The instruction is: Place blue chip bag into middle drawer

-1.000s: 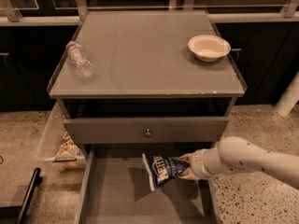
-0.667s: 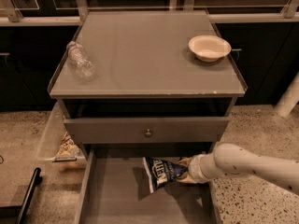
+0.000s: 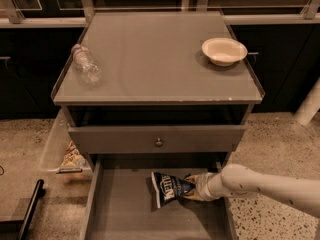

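1. Lower and a touch further left than a second ago, the white robot arm (image 3: 270, 186) has brought its pincer (image 3: 194, 188) down into the wide grey middle drawer tray (image 3: 120, 214), and the small dark-blue crinkly chip bag (image 3: 169, 188) has sunk with it.
2. That pincer is pinching the right end of the bag. The bag is tilted over the tray's back right part, white lettering up, with its lower corner at or just above the floor (I cannot tell if it touches).
3. Risks, as I judge them:
   - Crinkly film may cling to a finger on release and be dragged out with the arm.
   - A release from this tilt could let the bag flop, though the low walls should keep it in.
   - A steep lift could knock the wrist on what overhangs it.
4. Just above hangs the grey drawer front with a small round knob (image 3: 159, 142). It is the nearest obstruction, and the tray's thin right wall runs just beside the arm.
5. Left of the cabinet, a clear plastic bin (image 3: 52, 144) holds a pale snack packet (image 3: 73, 157), out of the way.
6. Farthest, the grey tabletop (image 3: 160, 59) carries a clear plastic bottle (image 3: 86, 64) lying at the left and a cream round bowl (image 3: 224, 50) at the right, well apart.
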`<state>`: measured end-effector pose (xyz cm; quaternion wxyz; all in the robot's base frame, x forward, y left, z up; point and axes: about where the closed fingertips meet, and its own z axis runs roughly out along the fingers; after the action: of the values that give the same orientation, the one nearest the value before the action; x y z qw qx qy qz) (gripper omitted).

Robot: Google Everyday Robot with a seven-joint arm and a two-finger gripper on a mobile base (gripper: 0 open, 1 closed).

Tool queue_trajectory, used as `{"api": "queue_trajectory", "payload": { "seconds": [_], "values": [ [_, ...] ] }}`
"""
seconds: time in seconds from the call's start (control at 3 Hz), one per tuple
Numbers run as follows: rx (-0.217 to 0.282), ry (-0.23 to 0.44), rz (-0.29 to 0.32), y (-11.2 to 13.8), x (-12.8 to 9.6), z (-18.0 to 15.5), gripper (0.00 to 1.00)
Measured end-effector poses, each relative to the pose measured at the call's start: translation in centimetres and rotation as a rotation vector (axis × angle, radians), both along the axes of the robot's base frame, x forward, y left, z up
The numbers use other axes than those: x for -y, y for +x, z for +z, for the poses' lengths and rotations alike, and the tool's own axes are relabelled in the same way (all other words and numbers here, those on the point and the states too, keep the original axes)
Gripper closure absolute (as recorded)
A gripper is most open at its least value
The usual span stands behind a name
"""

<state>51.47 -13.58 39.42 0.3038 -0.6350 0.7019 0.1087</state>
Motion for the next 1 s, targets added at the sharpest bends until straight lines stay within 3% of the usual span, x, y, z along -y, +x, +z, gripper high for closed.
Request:
{"api": "queue_trajectory", "payload": {
  "seconds": [0.33, 1.0],
  "values": [
    [0.007, 0.077, 0.008, 0.22, -1.88, 0.07, 1.00],
    [0.010, 0.085, 0.013, 0.23, -2.33, 0.22, 0.58]
  ]
}}
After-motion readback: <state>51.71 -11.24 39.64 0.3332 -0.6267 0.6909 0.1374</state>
